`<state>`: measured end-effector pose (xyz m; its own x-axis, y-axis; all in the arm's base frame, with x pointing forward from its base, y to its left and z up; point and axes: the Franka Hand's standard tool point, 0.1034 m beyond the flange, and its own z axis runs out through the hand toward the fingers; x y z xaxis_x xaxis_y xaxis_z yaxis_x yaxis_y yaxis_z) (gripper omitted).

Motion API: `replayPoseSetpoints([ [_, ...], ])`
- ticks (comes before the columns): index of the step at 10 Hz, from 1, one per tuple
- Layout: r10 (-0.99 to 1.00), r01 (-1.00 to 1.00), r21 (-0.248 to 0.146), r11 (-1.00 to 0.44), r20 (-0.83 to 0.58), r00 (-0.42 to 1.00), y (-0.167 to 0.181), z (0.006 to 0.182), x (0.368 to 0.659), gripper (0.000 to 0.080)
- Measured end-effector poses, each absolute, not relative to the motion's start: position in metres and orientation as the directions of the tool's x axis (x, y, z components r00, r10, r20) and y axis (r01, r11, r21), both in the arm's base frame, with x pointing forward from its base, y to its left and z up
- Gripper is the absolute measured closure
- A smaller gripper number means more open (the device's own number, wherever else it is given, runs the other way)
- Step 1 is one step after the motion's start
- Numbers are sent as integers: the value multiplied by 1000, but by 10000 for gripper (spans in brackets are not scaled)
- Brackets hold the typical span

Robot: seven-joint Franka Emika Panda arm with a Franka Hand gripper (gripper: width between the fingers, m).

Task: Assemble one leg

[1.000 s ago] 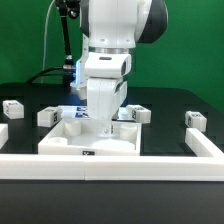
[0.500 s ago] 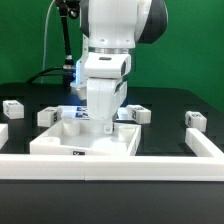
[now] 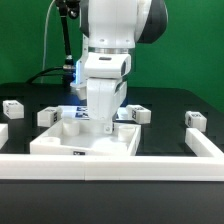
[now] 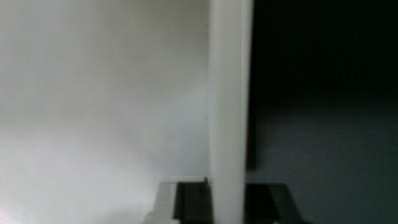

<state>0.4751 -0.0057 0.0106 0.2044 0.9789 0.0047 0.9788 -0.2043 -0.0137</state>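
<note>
On the black tabletop (image 3: 172, 100) lies the white tray (image 3: 60, 142). The pincer (image 3: 101, 122) hangs low at the tray's far wall, clenched on it, the white wall running out from between its dark fingertips (image 4: 189, 204). White blocks (image 3: 47, 116) sit beside the tray's far corners.

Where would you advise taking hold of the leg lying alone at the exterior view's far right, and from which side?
Probably mid-length, across the narrow sides of the leg, coming down from above. It lies flat on the black table, apart from the tray-like part, so its top and sides look free.
</note>
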Motion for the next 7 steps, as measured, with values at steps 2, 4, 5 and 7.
replayPoseSetpoints([
  [2, 994, 994, -14, -112, 2, 112, 2, 10, 474, 741],
  [4, 997, 997, -13, -80, 0, 80, 14, 9, 473, 741],
  [5, 996, 996, -13, -84, -1, 84, 11, 9, 474, 741],
  [7, 996, 996, -13, -84, -1, 84, 11, 9, 474, 741],
])
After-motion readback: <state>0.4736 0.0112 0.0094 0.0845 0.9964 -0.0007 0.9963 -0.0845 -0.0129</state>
